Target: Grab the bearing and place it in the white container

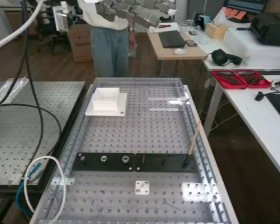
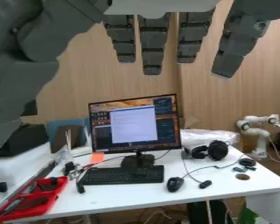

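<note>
a brown floor runs under the room, and on it stands my perforated metal bench (image 1: 114, 135), with a white desk (image 1: 250, 112) along the high view's right side. i hold my hand (image 1: 140, 11) high up at the far end of the high view, well apart from the benchtop. it is open, and in the wrist view its fingers (image 2: 154, 45) hang straight and spread. the task's bearings (image 1: 126, 159), small metal rings, sit on the black strip (image 1: 165, 162) that lies across the bench, toward its left end as the high view shows it; which one is meant i cannot tell. farther up the bench is the white container (image 1: 107, 97), on a flat white plate (image 1: 117, 111). a thin wooden stick (image 1: 193, 140) stands tilted at the strip's right end. my wrist view also takes in a monitor (image 2: 133, 125), a keyboard (image 2: 123, 175), headphones (image 2: 210, 150) and red trays (image 2: 31, 197) on a white desk
</note>
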Motion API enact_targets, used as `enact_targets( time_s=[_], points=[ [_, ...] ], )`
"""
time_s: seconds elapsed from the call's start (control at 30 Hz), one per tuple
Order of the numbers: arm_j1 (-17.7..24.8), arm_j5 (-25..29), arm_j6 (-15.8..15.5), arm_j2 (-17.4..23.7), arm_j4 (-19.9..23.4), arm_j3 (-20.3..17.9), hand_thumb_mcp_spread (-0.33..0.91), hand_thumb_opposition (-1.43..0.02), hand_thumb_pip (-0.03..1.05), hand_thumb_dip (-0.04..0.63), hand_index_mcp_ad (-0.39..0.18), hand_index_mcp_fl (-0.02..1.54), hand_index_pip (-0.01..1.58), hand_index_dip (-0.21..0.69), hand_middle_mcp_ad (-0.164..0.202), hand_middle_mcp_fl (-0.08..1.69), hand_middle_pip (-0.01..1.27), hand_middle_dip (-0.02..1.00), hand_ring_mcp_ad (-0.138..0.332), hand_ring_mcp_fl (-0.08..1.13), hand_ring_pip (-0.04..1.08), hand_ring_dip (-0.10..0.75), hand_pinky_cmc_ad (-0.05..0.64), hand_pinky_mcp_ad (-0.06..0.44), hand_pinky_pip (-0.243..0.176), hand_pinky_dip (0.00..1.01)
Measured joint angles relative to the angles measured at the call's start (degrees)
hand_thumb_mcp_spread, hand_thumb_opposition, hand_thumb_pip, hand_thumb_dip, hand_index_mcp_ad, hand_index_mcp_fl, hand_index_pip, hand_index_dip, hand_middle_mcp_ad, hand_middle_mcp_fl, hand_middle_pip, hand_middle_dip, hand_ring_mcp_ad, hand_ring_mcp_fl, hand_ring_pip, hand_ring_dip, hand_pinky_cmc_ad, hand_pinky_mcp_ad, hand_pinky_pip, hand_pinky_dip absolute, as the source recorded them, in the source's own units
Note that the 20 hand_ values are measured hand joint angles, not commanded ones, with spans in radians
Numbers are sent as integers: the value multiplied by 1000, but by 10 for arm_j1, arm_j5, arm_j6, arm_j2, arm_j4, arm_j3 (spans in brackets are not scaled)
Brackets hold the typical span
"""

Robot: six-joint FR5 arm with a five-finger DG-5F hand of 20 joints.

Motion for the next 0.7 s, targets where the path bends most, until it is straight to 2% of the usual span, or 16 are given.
enact_targets(
  time_s=[0.37,0.43,0.7],
  points=[
    [4,11,-16,-4,53,-43,265,-646,328,19,-5,56,87,202,73,175,122,175,155,16,108,66,367,311,-75,319],
    [3,13,-18,-5,65,-51,265,-649,380,33,-5,56,87,197,73,176,122,175,155,16,108,66,367,311,-75,319],
    [3,41,-27,-12,122,-97,260,-663,442,72,-10,54,101,159,70,185,126,180,155,16,108,66,367,311,-75,319]
  ],
)
